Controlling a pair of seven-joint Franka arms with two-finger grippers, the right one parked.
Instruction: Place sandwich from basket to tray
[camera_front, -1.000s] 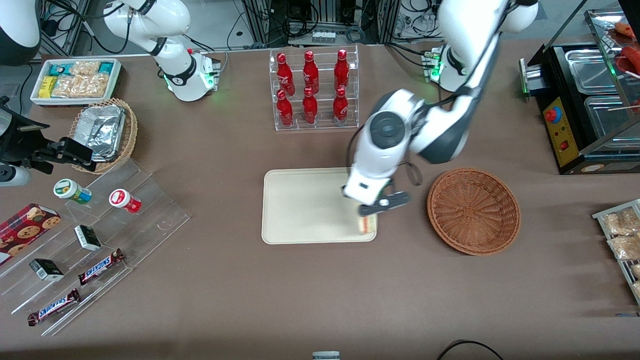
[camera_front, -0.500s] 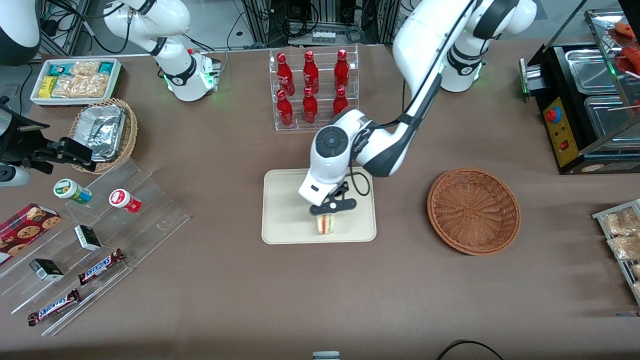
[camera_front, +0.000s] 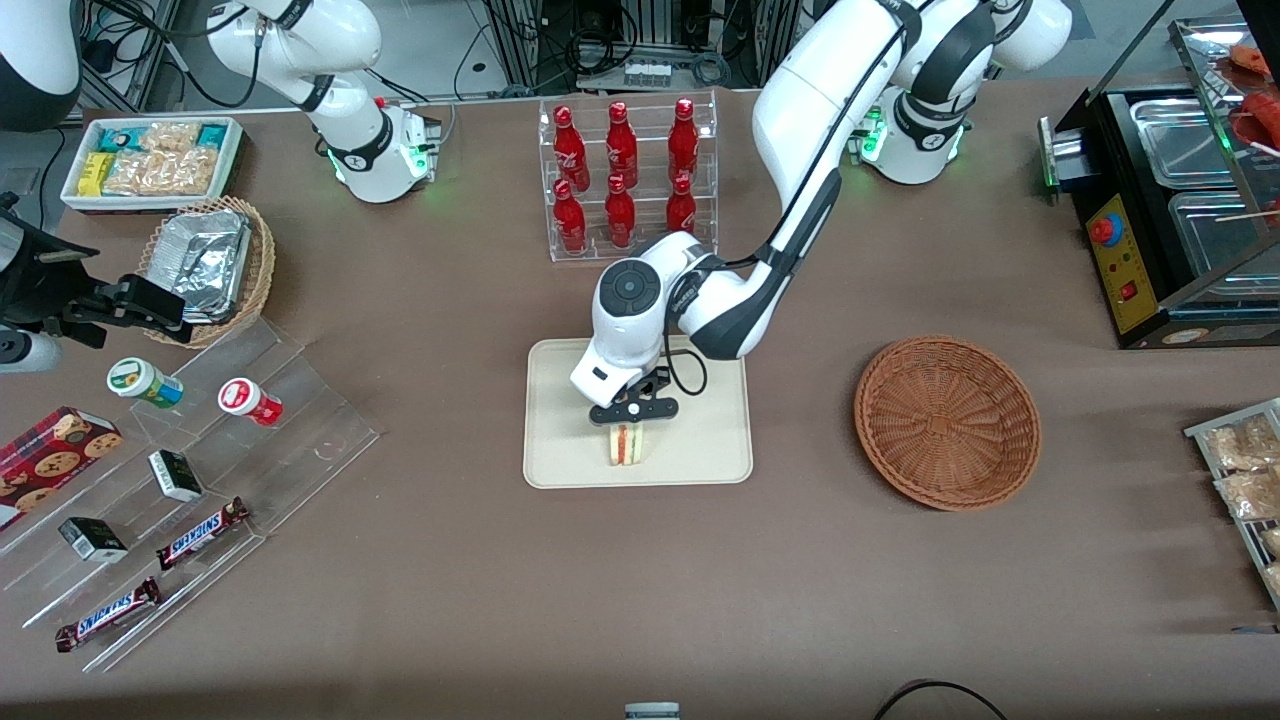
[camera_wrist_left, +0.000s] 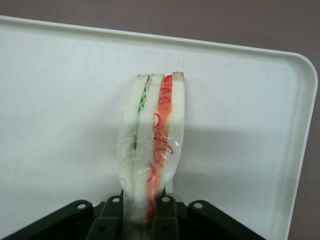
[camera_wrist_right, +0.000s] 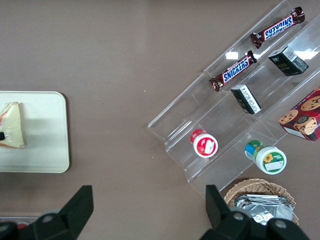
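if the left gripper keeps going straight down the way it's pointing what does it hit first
The gripper points down at the tray, jaws shut on the sandwich. The sandwich's lower end would meet the tray's flat floor first; whether it already touches is unclear.

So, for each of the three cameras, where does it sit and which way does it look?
Front view: high, facing both arms, looking down at the table; the gripper holds the sandwich over the tray, beside the basket.
Left wrist view: on the working arm, looking along its fingers at the sandwich.
Right wrist view: on the parked arm, looking down at clear snack shelves.
All three show sandwich and tray.
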